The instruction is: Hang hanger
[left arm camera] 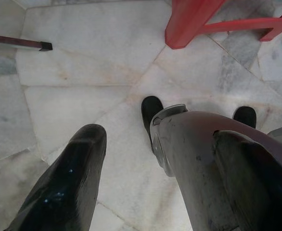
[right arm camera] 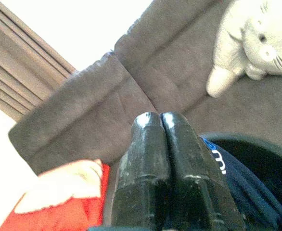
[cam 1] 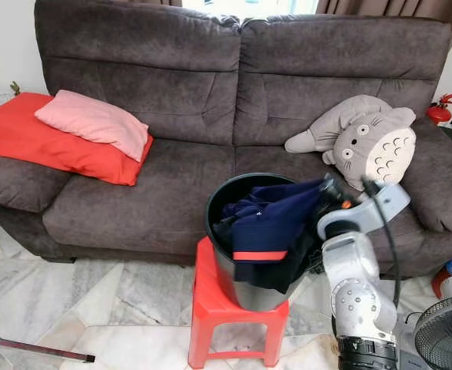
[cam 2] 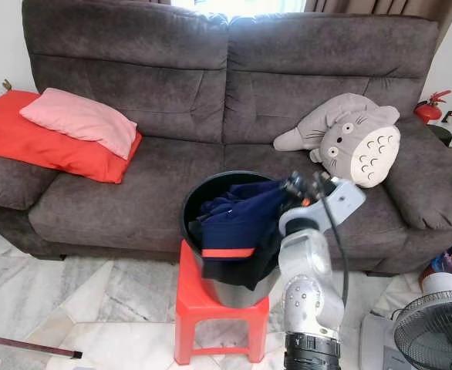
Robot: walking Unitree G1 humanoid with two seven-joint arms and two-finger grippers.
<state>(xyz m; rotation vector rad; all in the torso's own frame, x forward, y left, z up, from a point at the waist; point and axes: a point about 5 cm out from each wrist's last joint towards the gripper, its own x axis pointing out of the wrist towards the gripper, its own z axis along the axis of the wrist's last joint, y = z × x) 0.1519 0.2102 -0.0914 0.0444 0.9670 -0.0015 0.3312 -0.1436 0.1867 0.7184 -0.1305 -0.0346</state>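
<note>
One dark bucket (cam 1: 249,254) sits on a red stool (cam 1: 234,320) at lower centre of the head views, stuffed with navy clothing (cam 1: 276,220) that spills over its rim. Behind it runs a grey sofa (cam 1: 172,100), with a red cushion (cam 1: 48,142) and a pink pillow (cam 1: 95,119) at upper left and a grey plush toy (cam 1: 365,139) at centre right.

The right pincer (cam 2: 297,186) is raised at the bucket's right rim, beside the clothing; from its wrist camera the two black fingers (right arm camera: 146,163) are pressed tight together with nothing between them. The left pincer (left arm camera: 155,163) hangs low over the marble floor (left arm camera: 83,86), fingers spread wide and empty (the robot's leg shows between them).

No hanger can be made out anywhere, nor any rail to hang it on; it may lie buried in the clothes, though that is only a guess. To do this step well, I would say the right pincer should part its fingers before reaching down, and feel for a hook or a hard edge rather than grabbing loose cloth, which would drag the whole pile up and could tip the bucket off the stool.
</note>
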